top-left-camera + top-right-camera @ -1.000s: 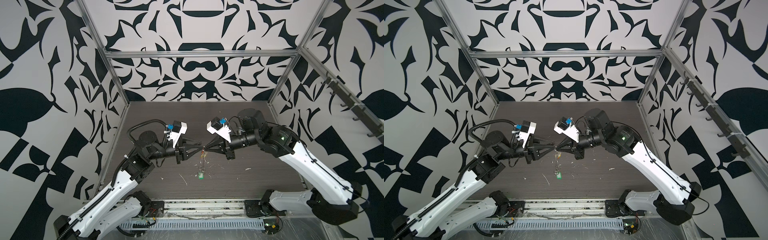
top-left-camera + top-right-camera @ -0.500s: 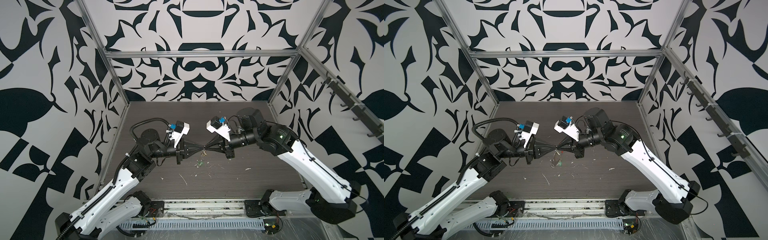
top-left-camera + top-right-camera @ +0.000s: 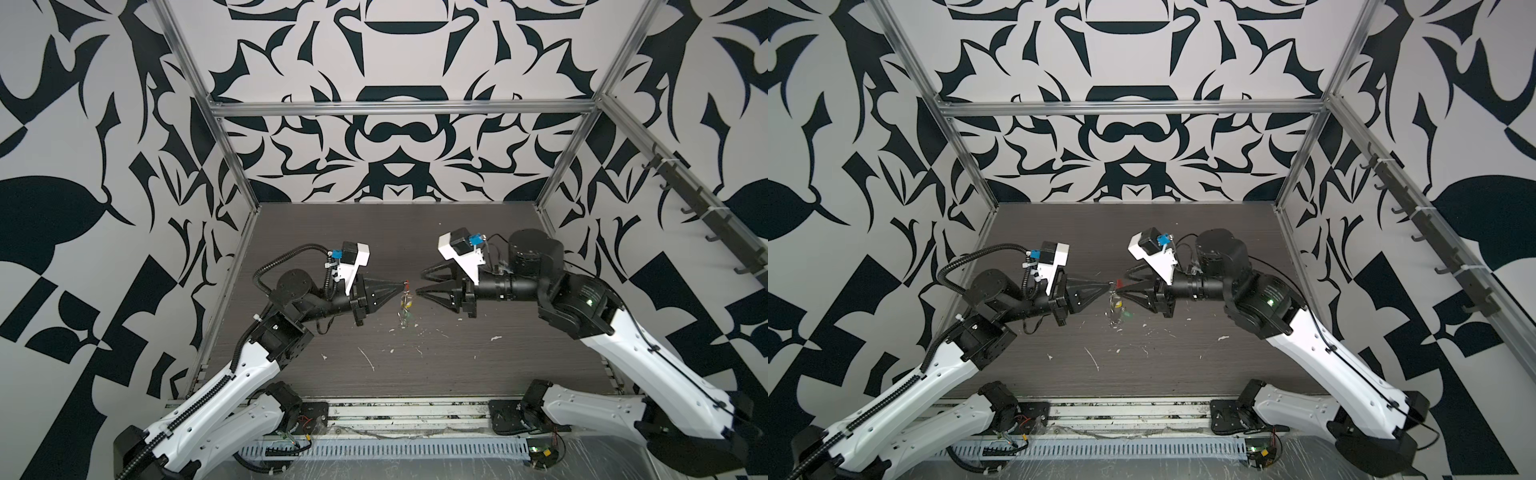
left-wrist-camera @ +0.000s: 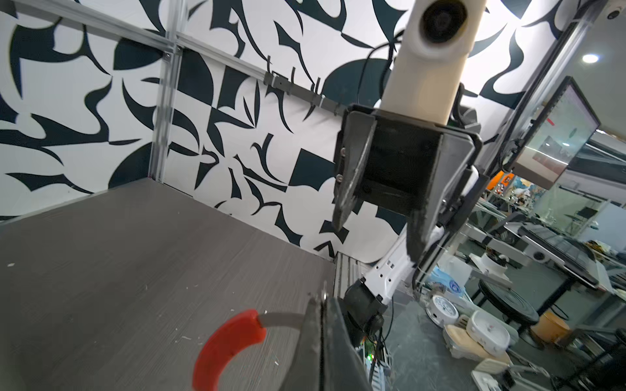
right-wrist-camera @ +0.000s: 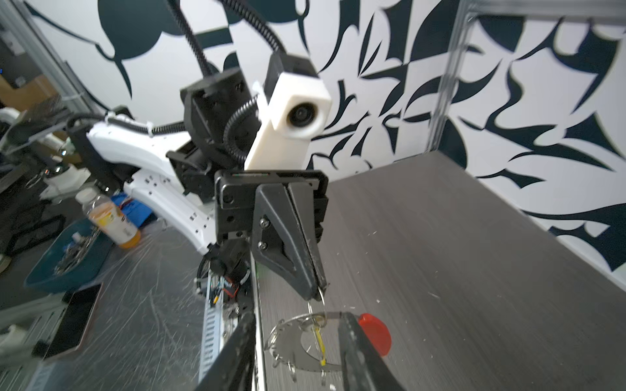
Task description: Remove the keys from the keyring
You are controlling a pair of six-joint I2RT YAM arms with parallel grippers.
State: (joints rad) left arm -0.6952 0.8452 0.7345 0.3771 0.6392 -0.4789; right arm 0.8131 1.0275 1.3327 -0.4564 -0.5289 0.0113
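In both top views, at centre frame, my left tool is pinched narrow on the keyring, which hangs above the bench. My right tool stands wide just beside it, holding nothing.

Left wrist view: the keyring's red segment sits lower centre, its grey hoop clamped in my closed tool.

Right wrist view: the yellow key dangles at lower centre.

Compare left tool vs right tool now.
The left tool is shut, pinching the keyring; the right tool is open, gripping nothing. The keyring hangs from the left tool; the right tool only faces it. Both are black, roughly level, tips facing each other.
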